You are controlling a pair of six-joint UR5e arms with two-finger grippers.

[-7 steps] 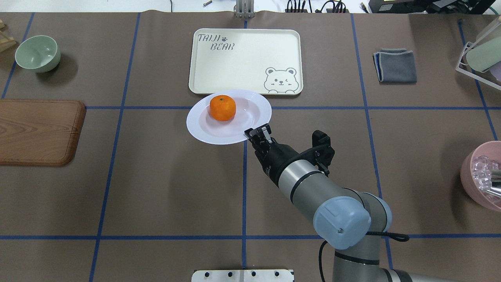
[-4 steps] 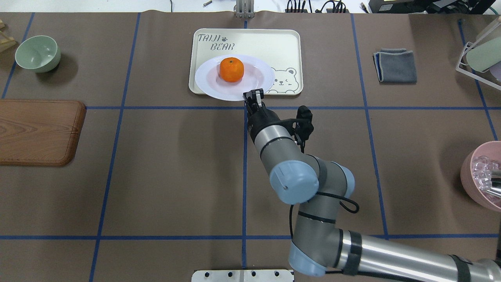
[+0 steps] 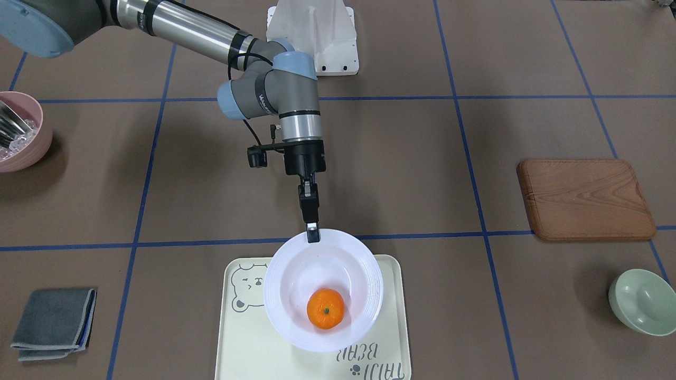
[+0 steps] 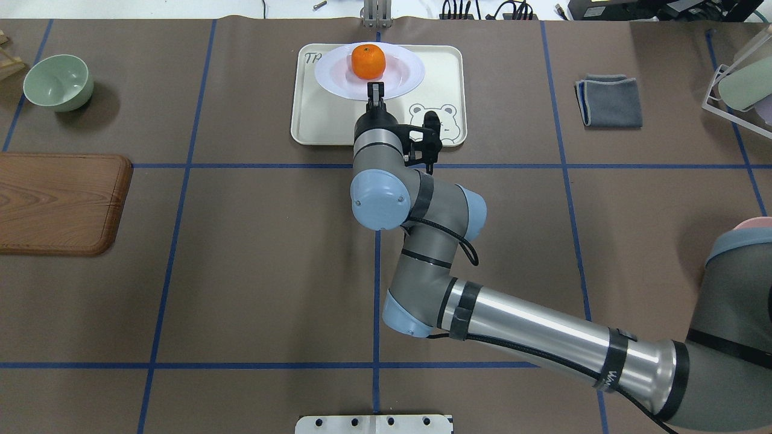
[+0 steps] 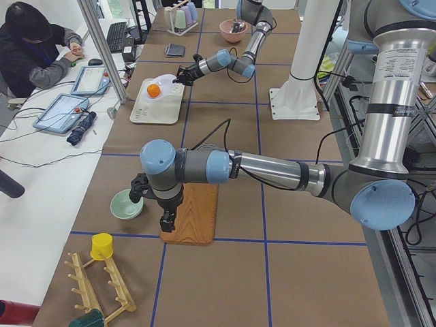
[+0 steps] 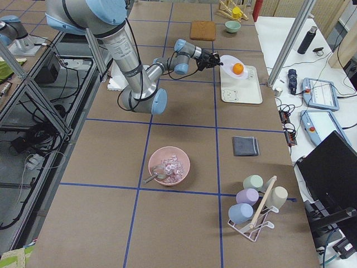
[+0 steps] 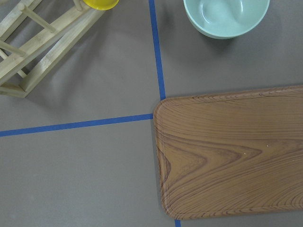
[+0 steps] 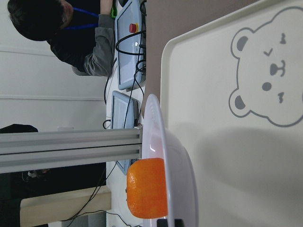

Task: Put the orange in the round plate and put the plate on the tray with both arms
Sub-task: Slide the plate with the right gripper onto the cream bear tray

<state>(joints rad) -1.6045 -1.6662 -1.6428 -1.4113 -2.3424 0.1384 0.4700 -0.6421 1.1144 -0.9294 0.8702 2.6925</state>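
The orange (image 4: 368,61) lies in the round white plate (image 4: 401,77), also seen from the front as the orange (image 3: 325,308) in the plate (image 3: 364,274). My right gripper (image 4: 375,90) is shut on the plate's near rim and holds it a little above the cream tray (image 4: 325,114). In the right wrist view the plate (image 8: 176,156) hovers over the tray (image 8: 227,71) with the orange (image 8: 147,187) inside. My left gripper (image 5: 164,221) hangs over the wooden board at the far left. Whether it is open or shut cannot be told.
A mint-green bowl (image 4: 58,81) and a wooden board (image 4: 60,202) are at the left. A folded grey cloth (image 4: 609,100) and a cup rack (image 4: 739,78) are at the right, with a pink bowl (image 3: 18,132) nearer the robot. A person (image 5: 34,48) sits beyond the table.
My right arm has stretched forward and carried the plate with the orange from the table in front of the tray to over the tray.
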